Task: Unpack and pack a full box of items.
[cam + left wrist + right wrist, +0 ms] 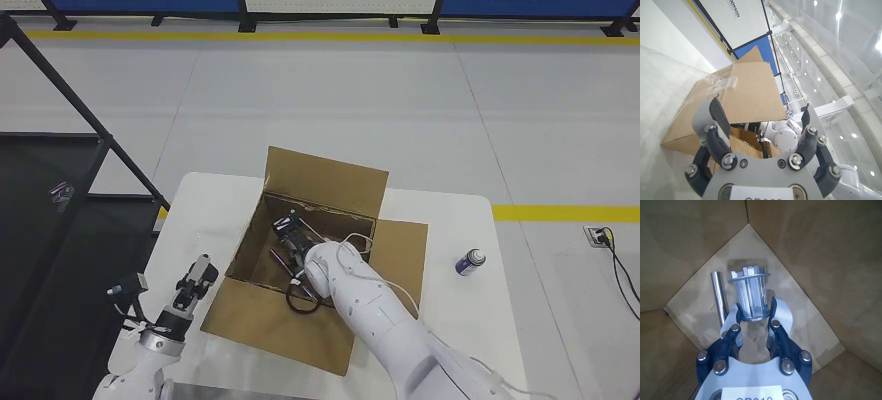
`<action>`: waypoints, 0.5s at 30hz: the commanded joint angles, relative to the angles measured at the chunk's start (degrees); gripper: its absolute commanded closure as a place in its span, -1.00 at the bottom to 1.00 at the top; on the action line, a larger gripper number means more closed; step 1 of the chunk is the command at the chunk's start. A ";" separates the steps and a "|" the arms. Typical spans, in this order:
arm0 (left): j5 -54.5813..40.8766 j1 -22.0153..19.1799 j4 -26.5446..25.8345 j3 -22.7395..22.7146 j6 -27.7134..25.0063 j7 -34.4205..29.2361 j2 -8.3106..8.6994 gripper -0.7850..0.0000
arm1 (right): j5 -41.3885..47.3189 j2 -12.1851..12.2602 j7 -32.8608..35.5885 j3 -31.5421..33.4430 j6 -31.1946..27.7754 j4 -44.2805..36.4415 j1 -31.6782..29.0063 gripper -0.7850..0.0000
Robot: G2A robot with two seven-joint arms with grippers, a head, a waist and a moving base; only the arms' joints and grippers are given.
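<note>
1. Right wrist view: nearest to you, the right gripper (755, 309) is partly closed around a metal part (751, 294), a ribbed cylinder with a flange. Its fingers press on the plain end from both sides, and the flanged end points away from the wrist.
2. Just beside the part you see a shiny steel rod (719, 294) lying on the floor of the box (791, 294). You cannot tell whether rod and part touch.
3. Beyond them the brown walls of the box meet in a corner.
4. Left wrist view: the left gripper (761, 108) has its jaws spread wide and nothing between them. It sits low over the table (662, 91), near the outside of the box.
5. Past its fingers you see a raised flap, and behind that the white right arm (785, 138) going down into the box.
6. Top view: the box stands in the middle of the table, flaps open. The left gripper is at its left side and the right arm is inside it.
7. Farther right, well apart from the box, a small can (470, 262) stands on the table.
</note>
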 commanded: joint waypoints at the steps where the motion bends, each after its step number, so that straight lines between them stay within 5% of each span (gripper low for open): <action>1: -0.25 -0.10 -0.06 -0.75 0.07 0.30 0.07 -1.00 | -0.04 0.26 -0.87 0.10 -2.34 -0.24 0.12 1.00; 7: -1.08 -0.31 -0.16 -2.44 0.35 0.95 0.22 -1.00 | -1.87 1.64 -3.10 -0.04 -8.42 -0.16 1.03 1.00; 15: -0.91 -0.64 -0.31 -2.05 0.70 1.49 0.20 -1.00 | -6.96 2.80 1.63 -1.62 -6.92 -2.37 0.78 1.00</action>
